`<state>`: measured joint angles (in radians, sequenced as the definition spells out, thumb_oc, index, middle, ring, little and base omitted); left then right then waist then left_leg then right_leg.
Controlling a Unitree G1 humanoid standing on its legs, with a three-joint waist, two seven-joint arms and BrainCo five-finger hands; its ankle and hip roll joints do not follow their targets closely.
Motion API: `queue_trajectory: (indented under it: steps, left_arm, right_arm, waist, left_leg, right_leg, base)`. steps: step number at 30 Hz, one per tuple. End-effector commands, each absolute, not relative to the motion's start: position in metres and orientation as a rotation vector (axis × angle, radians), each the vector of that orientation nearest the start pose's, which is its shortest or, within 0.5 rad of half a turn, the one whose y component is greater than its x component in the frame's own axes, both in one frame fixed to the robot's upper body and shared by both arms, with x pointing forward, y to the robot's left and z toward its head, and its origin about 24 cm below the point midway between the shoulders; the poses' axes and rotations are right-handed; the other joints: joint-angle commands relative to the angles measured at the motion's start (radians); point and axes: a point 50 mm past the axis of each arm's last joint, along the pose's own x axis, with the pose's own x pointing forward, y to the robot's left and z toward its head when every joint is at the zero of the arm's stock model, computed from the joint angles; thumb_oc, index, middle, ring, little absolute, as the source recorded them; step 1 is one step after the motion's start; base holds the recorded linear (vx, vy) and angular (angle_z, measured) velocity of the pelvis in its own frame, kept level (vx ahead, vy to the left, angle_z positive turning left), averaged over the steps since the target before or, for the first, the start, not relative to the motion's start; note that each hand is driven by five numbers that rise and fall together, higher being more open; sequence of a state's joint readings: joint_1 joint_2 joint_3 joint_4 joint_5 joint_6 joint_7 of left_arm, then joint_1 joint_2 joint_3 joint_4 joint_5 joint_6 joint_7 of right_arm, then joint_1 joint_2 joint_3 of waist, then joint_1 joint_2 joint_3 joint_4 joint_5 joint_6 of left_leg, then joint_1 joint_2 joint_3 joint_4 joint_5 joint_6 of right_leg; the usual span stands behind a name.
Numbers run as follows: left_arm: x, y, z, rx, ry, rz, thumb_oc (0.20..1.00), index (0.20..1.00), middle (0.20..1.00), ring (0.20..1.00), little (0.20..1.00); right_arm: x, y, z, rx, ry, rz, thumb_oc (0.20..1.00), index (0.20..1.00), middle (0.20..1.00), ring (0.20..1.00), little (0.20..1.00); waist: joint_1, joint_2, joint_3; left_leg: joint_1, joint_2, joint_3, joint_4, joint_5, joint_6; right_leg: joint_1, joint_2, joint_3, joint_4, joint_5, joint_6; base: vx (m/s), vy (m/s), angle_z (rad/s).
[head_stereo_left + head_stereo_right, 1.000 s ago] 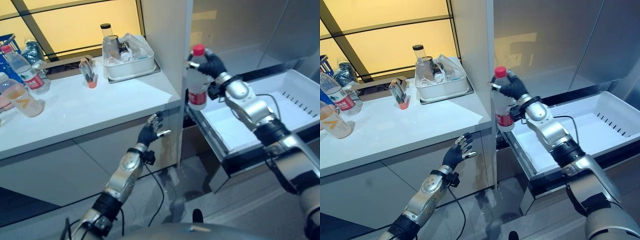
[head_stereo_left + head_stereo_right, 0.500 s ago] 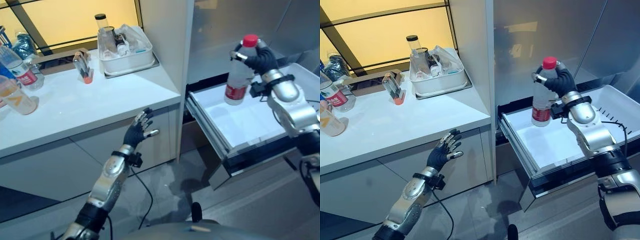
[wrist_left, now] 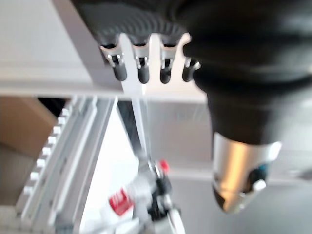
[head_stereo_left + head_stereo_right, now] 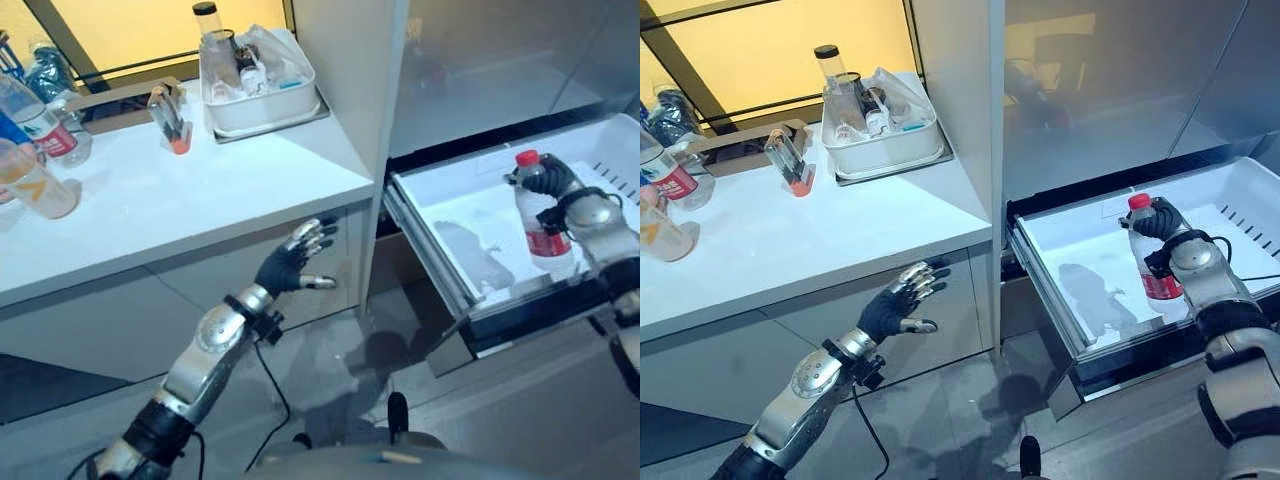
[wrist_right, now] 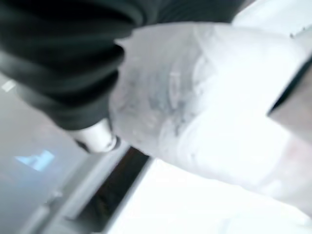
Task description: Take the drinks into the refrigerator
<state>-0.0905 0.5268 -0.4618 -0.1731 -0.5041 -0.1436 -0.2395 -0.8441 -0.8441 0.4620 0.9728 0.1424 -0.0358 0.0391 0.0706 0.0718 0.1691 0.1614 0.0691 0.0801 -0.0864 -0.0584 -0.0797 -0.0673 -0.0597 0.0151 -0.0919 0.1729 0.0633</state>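
My right hand is curled round the upper part of the water bottle, near its red cap. The bottle stands upright inside the white pulled-out refrigerator drawer, toward its right half, with its red label low on the body. Whether its base touches the drawer floor I cannot tell; the near wall of the drawer hides it. In my right wrist view the clear, ridged body of the bottle lies close against the dark cover, and my fingers are mostly hidden behind it, with just one silver fingertip visible.

My left hand hovers in front of the lower cabinet face, below the white counter, fingers spread and relaxed, holding nothing. Its wrist view looks past the straight fingers toward the drawer and the bottle, small and far off.

On the counter, far left, stand more bottles: one with a red label and one with an orange print, both partly cut off at the edge. A white tub crowded with containers I cannot make out singly sits at the far edge by the refrigerator's side wall, and a small clear item with an orange base stands to its left.
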Motion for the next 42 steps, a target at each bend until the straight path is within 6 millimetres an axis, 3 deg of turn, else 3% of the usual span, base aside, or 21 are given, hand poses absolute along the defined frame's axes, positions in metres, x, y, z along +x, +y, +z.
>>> queue_trajectory:
  steps: [1,6,11,15,20,24,28,33,36,38,42]
  left_arm:
    - [0.23,0.107,0.107,0.05,-0.269,-0.849,1.0,1.0,1.0,1.0,1.0]
    - [0.229,0.104,0.107,0.133,-0.274,-0.906,1.0,1.0,1.0,1.0,1.0]
    - [0.23,0.097,0.102,0.176,-0.27,-0.934,1.0,1.0,1.0,1.0,1.0]
    - [0.229,0.092,0.102,0.184,-0.289,-0.945,1.0,1.0,1.0,1.0,1.0]
    - [0.23,0.092,0.101,0.159,-0.296,-0.905,1.0,1.0,1.0,1.0,1.0]
    - [0.231,0.095,0.106,0.154,-0.323,-0.875,1.0,1.0,1.0,1.0,1.0]
    - [0.235,0.102,0.109,0.163,-0.344,-0.819,1.0,1.0,1.0,1.0,1.0]
    - [0.239,0.105,0.109,0.178,-0.353,-0.782,1.0,1.0,1.0,1.0,1.0]
    - [0.239,0.105,0.111,0.171,-0.363,-0.768,1.0,1.0,1.0,1.0,1.0]
    - [0.24,0.107,0.114,0.143,-0.374,-0.741,1.0,1.0,1.0,1.0,1.0]
    - [0.241,0.108,0.118,0.112,-0.391,-0.714,1.0,1.0,1.0,1.0,1.0]
  right_arm:
    - [0.38,-0.312,0.192,-0.957,0.084,-0.157,0.2,0.2,0.2,0.2,0.2]
    - [0.387,-0.295,0.174,-1.113,0.137,-0.087,0.2,0.2,0.2,0.2,0.2]
    - [0.386,-0.276,0.13,-1.311,0.248,0.053,0.2,0.2,0.2,0.2,0.2]
    - [0.378,-0.251,0.081,-1.511,0.342,0.252,0.2,0.2,0.2,0.2,0.2]
    - [0.363,-0.226,0.034,-1.524,0.415,0.39,0.2,0.2,0.2,0.2,0.2]
    - [0.358,-0.215,0.021,-1.555,0.414,0.441,0.2,0.2,0.2,0.2,0.2]
    - [0.344,-0.202,-0.002,-1.74,0.415,0.613,0.2,0.2,0.2,0.2,0.2]
    - [0.339,-0.186,-0.01,-1.764,0.369,0.683,0.2,0.2,0.2,0.2,0.2]
    - [0.339,-0.182,-0.012,-1.732,0.379,0.67,0.2,0.2,0.2,0.2,0.2]
    - [0.34,-0.183,-0.013,-1.582,0.421,0.573,0.2,0.2,0.2,0.2,0.2]
    - [0.338,-0.183,-0.018,-1.484,0.453,0.507,0.2,0.2,0.2,0.2,0.2]
  waist:
    - [-0.006,-0.056,-0.006]
    - [-0.006,-0.043,0.026]
    - [0.004,-0.029,0.061]
    - [0.019,-0.019,0.084]
    - [0.04,-0.004,0.114]
    - [0.046,0.002,0.129]
    - [0.055,0.016,0.156]
    - [0.058,0.025,0.17]
    - [0.063,0.033,0.176]
    - [0.068,0.045,0.184]
    - [0.074,0.06,0.197]
  left_leg:
    - [-0.098,-0.066,-0.01,0.032,0.017,0.071]
    - [-0.126,-0.067,-0.007,0.037,0.024,0.07]
    - [-0.159,-0.075,-0.013,0.047,0.03,0.074]
    - [-0.186,-0.078,-0.018,0.053,0.034,0.076]
    - [-0.213,-0.082,-0.033,0.057,0.043,0.076]
    - [-0.228,-0.085,-0.036,0.06,0.047,0.076]
    - [-0.245,-0.089,-0.042,0.058,0.055,0.075]
    - [-0.254,-0.092,-0.046,0.051,0.062,0.073]
    - [-0.26,-0.095,-0.051,0.05,0.066,0.072]
    - [-0.267,-0.098,-0.056,0.046,0.074,0.072]
    - [-0.272,-0.102,-0.06,0.04,0.082,0.072]
  right_leg:
    - [0.054,-0.001,0.001,0.078,-0.117,0.038]
    - [0.026,0.0,0.006,0.084,-0.111,0.039]
    - [-0.002,-0.005,0.007,0.089,-0.103,0.04]
    - [-0.026,-0.009,0.006,0.092,-0.099,0.04]
    - [-0.045,-0.016,-0.003,0.093,-0.096,0.04]
    - [-0.056,-0.021,-0.005,0.094,-0.093,0.04]
    - [-0.07,-0.027,-0.009,0.09,-0.086,0.042]
    - [-0.081,-0.03,-0.012,0.085,-0.082,0.043]
    - [-0.085,-0.033,-0.013,0.084,-0.079,0.043]
    - [-0.09,-0.038,-0.017,0.08,-0.074,0.044]
    - [-0.099,-0.04,-0.021,0.081,-0.07,0.045]
  base:
    - [0.0,0.0,0.0]
    - [-0.02,0.009,0.0]
    - [-0.04,0.007,0.01]
    - [-0.03,0.003,0.02]
    - [-0.03,-0.002,0.03]
    - [-0.03,0.006,0.12]
    - [-0.05,-0.001,0.02]
    - [-0.03,0.01,0.08]
    - [-0.04,0.008,-0.01]
    - [-0.05,0.012,0.02]
    - [-0.05,0.016,0.08]
